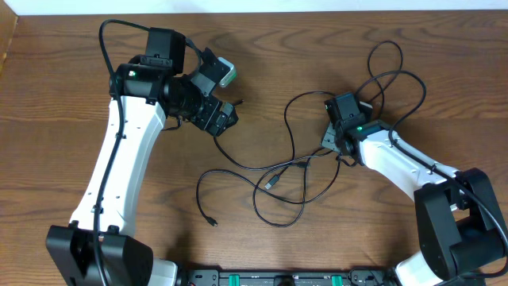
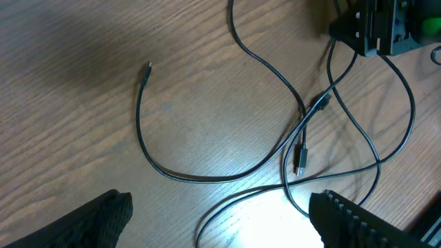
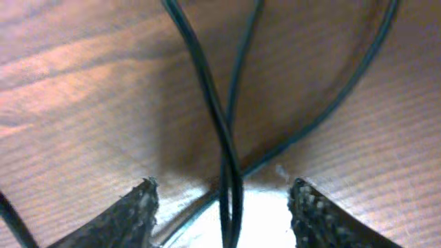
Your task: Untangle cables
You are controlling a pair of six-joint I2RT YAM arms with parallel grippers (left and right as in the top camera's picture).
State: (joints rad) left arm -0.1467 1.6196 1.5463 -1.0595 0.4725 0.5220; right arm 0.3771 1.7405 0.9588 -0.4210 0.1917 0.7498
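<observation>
**Thin black cables loose on a wooden bench, both grippers open**

The bench (image 1: pixel 48 95) is brown wood with a clear grain, and the overhead view is lit evenly. Along its far edge runs a pale strip (image 1: pixel 317 6); I cannot tell whether this is wall or floor. Each wrist view has a bright patch of light on the wood just below the camera.

In the overhead view the fingers of the right gripper (image 1: pixel 328 141) are mostly hidden under its own black body, and some cable passes below it out of sight. The right wrist view is very close and blurred, so only short pieces of cable show there. The bases of both arms are cut off at the near edge.

The cables (image 1: pixel 278 171) are thin and black. They lie in wide loops from the middle of the bench to the right side and cross each other in several places. One free end with a small plug (image 1: pixel 213 223) lies apart to the left, and a longer plug (image 2: pixel 300 162) lies near the middle crossing.

The left gripper (image 1: pixel 230 97) is raised at the far left, open wide, and holds nothing. The right gripper is low over the cables. Its fingers (image 3: pixel 134 210) stand apart, and two crossing strands run between them without being pressed.
</observation>
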